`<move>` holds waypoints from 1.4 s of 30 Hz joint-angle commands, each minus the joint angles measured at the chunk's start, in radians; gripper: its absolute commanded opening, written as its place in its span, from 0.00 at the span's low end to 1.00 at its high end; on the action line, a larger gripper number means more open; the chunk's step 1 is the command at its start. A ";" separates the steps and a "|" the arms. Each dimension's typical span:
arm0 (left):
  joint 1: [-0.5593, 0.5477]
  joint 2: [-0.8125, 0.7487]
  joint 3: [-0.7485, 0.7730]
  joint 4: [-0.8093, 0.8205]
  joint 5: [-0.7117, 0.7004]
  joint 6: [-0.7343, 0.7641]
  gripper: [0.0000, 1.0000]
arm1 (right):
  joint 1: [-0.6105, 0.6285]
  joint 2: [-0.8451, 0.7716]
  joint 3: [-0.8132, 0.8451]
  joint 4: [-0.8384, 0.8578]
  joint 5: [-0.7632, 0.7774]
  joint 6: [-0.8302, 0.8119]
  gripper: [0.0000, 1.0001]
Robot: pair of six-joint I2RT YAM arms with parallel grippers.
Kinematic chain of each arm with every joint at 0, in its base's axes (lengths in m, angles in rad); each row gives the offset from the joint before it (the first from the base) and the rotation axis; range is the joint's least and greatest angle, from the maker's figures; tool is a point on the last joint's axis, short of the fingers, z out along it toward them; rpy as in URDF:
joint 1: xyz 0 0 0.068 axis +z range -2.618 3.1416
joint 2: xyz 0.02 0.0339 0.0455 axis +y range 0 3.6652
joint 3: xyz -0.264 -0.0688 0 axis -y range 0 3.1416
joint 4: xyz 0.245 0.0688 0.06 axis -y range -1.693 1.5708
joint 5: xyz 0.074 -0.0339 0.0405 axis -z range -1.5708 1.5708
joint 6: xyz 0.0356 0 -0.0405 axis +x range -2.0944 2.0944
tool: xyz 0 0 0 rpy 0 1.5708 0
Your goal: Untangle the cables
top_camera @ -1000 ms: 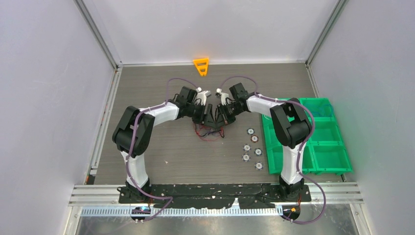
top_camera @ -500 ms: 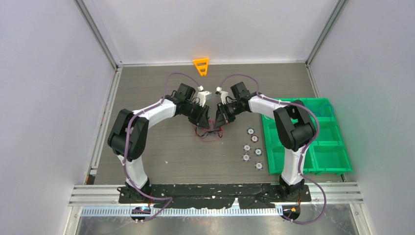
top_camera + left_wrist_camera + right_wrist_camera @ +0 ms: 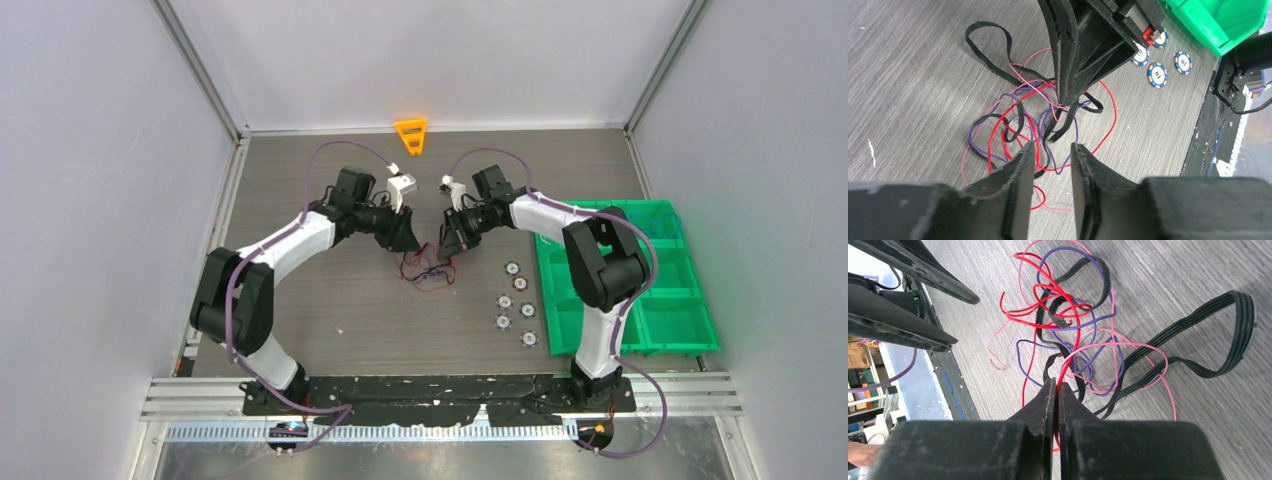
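Observation:
The cables [image 3: 430,270] lie as a loose tangle of red, pink, purple and black flat ribbon strands on the table between my two grippers. My left gripper [image 3: 412,243] is open and empty, just left of the tangle; in the left wrist view [image 3: 1052,147] its fingers hover over the near strands [image 3: 1023,115]. My right gripper [image 3: 447,247] is shut on a red wire [image 3: 1068,365] at the tangle's right edge, jaws pressed together [image 3: 1056,385]. It shows from the left wrist too [image 3: 1068,97]. A black ribbon loop [image 3: 1228,340] spreads away from the clump.
Several blue-and-white poker chips [image 3: 518,300] lie right of the tangle, also in the left wrist view [image 3: 1157,75]. Green bins [image 3: 640,280] stand at the right edge. An orange triangular piece [image 3: 411,135] sits at the back wall.
My left arm has risen and moved slightly to the left, still beside the right gripper. The tangle now lies more spread out. The right gripper has stayed nearly in place.

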 commanded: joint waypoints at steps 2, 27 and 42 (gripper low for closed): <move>-0.001 -0.074 -0.055 0.069 0.010 0.076 0.38 | 0.009 -0.082 0.006 0.025 -0.027 -0.005 0.05; -0.081 -0.099 0.027 -0.054 -0.275 0.127 0.00 | 0.014 -0.045 0.022 -0.006 0.114 0.011 0.05; 0.187 -0.406 0.423 -0.177 -0.147 -0.186 0.00 | 0.047 0.062 0.076 -0.083 0.352 -0.083 0.06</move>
